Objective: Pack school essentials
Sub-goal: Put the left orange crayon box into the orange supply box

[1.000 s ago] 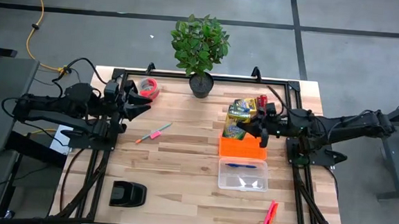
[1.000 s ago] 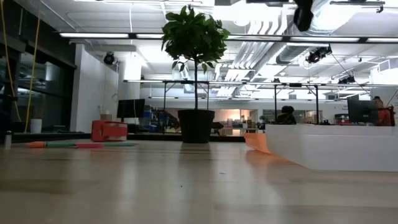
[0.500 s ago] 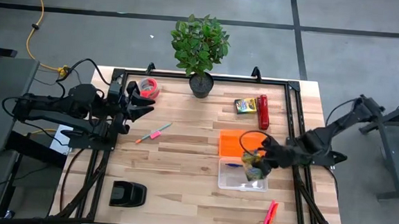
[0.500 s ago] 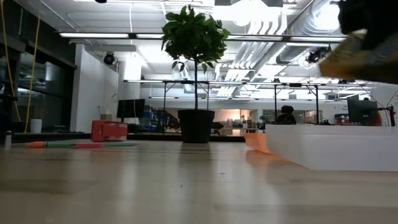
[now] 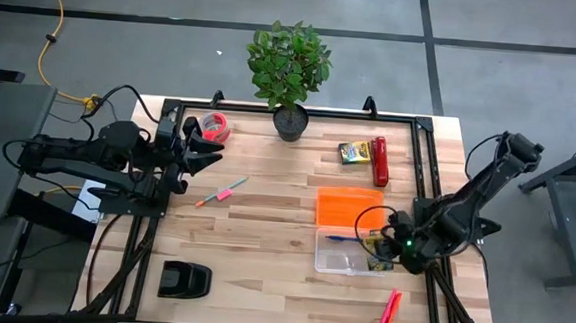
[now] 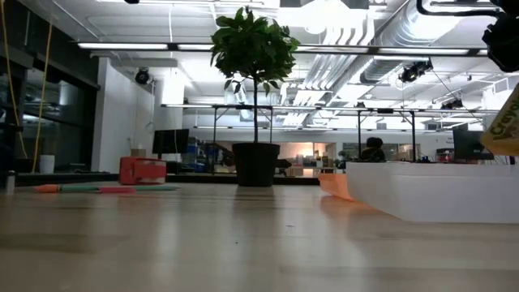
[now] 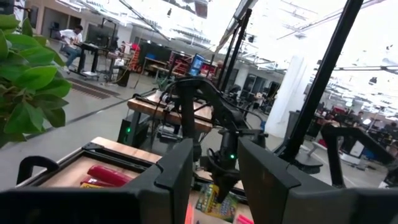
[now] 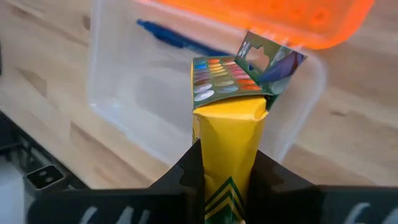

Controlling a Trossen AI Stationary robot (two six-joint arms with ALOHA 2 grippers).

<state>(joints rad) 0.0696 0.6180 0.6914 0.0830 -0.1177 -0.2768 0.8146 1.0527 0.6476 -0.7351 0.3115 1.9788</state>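
Yellow crayon box (image 8: 229,134) in right tool (image 8: 225,169)

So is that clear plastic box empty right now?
No. The clear box has a blue pen inside; the crayon box is above it.

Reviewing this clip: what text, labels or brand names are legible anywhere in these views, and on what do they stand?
"Cra…": green letters on the held crayon box in the low view, cut off by the picture's edge.
Right wrist view of it: colour swatches only, no words.
Second crayon box, high view: print too small to read.
Nothing else is legible.
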